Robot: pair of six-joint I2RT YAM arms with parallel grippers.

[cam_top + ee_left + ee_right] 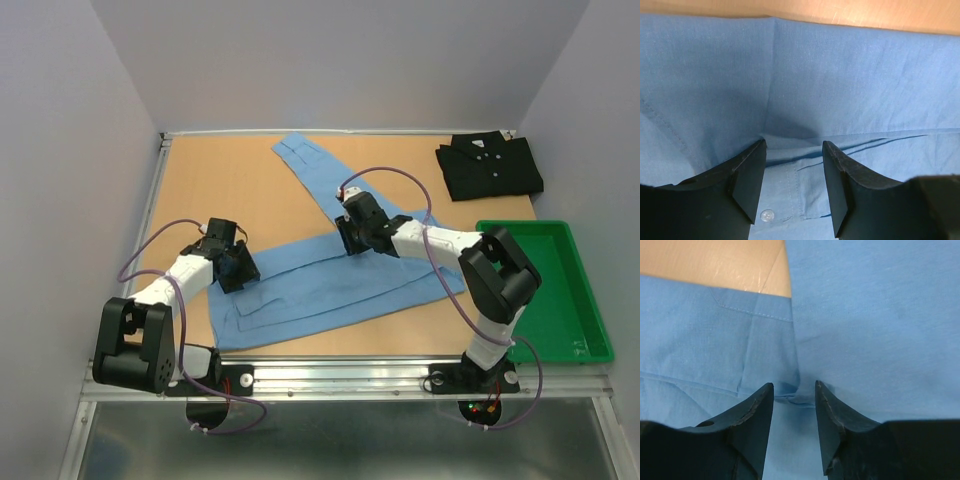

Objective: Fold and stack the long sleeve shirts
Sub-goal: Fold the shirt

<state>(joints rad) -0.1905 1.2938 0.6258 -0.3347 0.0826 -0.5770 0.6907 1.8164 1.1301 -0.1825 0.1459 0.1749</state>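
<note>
The light blue shirt (330, 285) lies partly folded across the middle of the table, with one sleeve (305, 160) stretched toward the back. The black shirt (490, 166) lies folded at the back right. My left gripper (238, 268) is low over the blue shirt's left part. In the left wrist view it (794, 145) is open, with the button placket (790, 190) between its fingers. My right gripper (350, 236) is at the shirt's far edge near the sleeve. In the right wrist view it (793, 386) is open, its tips on either side of a small cloth pucker (792, 395).
A green plastic tray (590, 300) stands at the right, beside the right arm. Bare wooden table (220, 180) shows at the back left. White walls close in the table on three sides.
</note>
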